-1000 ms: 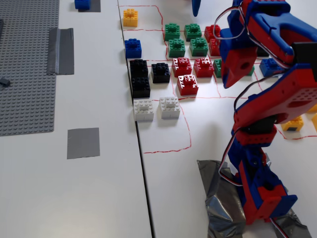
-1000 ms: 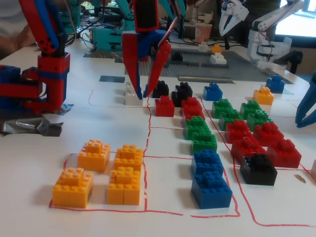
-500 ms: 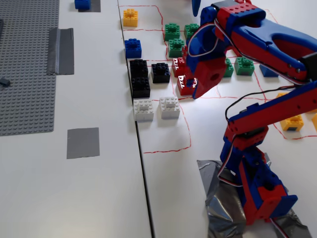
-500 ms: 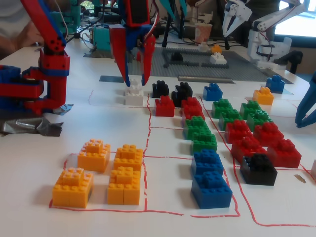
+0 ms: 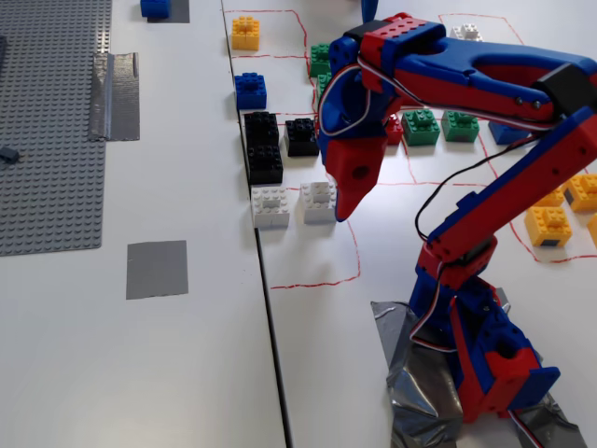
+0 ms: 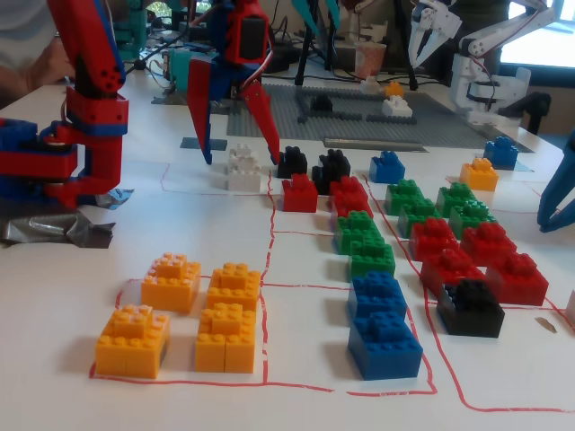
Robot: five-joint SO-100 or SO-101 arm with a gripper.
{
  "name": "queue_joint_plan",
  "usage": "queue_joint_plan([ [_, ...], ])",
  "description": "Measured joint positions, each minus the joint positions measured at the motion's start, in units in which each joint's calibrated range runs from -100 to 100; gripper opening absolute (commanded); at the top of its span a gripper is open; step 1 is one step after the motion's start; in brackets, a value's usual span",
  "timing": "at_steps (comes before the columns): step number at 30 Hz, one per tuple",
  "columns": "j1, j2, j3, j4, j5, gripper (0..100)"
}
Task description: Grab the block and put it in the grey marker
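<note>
Two red plastic fingers (image 6: 199, 117) are spreading wide over a small white studded plastic brick (image 5: 319, 202) (image 6: 243, 167), straddling it without holding it. Far left across the white counter (image 5: 187, 373), the flat grey tape square (image 5: 157, 269) is lying bare.

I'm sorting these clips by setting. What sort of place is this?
Probably a robotics lab or workshop: a white table with coloured bricks sorted into red-marked squares, such as the orange bricks, a grey studded baseplate, and other robot arms behind.
</note>
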Motion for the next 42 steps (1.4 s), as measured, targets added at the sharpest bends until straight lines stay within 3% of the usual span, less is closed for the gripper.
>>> queue_joint_plan([
  [29, 0.66, 12.35, -7.81, -2.75, -1.71, 30],
  [36, 1.32, 13.68, -7.81, -2.75, -1.66, 12],
  [38, 1.32, 13.68, -7.81, -2.75, -1.66, 3],
  [42, 1.32, 14.02, -7.99, -2.75, -1.47, 0],
])
